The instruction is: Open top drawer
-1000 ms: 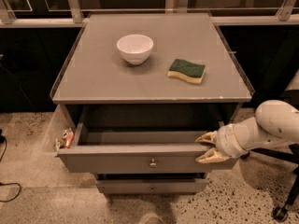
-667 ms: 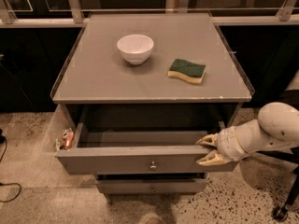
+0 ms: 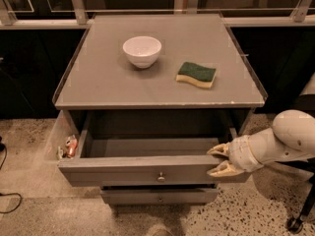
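Grey table [image 3: 98,85] carrying a white bowl [image 3: 141,50] and green-yellow sponge [image 3: 197,74], top drawer [image 3: 133,170] standing open at lower centre, shallow grey inside showing, end effector [image 3: 219,160] at its front's right end, fingers [image 3: 216,150] apart.

Matt top drawer [image 3: 118,173], metal knob [image 3: 161,176]; smooth cream gripper [image 3: 217,161] at its right front corner.

Plain flat-grey top drawer [image 3: 123,170], silvery round metal knob [image 3: 161,176]. Cream-tan gripper [image 3: 211,162] at drawer's right end, white arm [image 3: 280,141]. White round bowl [image 3: 141,50]; green-over-yellow sponge [image 3: 196,74]; speckled beige floor [image 3: 256,208].
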Available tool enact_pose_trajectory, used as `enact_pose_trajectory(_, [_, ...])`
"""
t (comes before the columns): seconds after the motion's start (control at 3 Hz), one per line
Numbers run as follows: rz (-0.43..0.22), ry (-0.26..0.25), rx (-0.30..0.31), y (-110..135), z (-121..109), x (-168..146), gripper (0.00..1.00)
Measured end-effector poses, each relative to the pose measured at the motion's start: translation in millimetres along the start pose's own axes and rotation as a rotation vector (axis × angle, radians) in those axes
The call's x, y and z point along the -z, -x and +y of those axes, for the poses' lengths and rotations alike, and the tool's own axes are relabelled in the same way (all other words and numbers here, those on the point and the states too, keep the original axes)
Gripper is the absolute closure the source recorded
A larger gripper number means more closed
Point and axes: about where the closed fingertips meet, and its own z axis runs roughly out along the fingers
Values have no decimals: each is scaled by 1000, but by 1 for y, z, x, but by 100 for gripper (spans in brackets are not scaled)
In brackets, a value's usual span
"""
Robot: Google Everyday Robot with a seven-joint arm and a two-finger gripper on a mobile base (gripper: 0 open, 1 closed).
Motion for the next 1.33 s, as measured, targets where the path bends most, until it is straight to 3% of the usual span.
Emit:
enact_pose_trajectory(0.33, [0,0,0,1,1,0,79])
enact_pose_trajectory(1.0, [-6,12,13,0,7,-1,32])
enact_pose_trajectory(1.33, [-19,20,36,3,24,1,31])
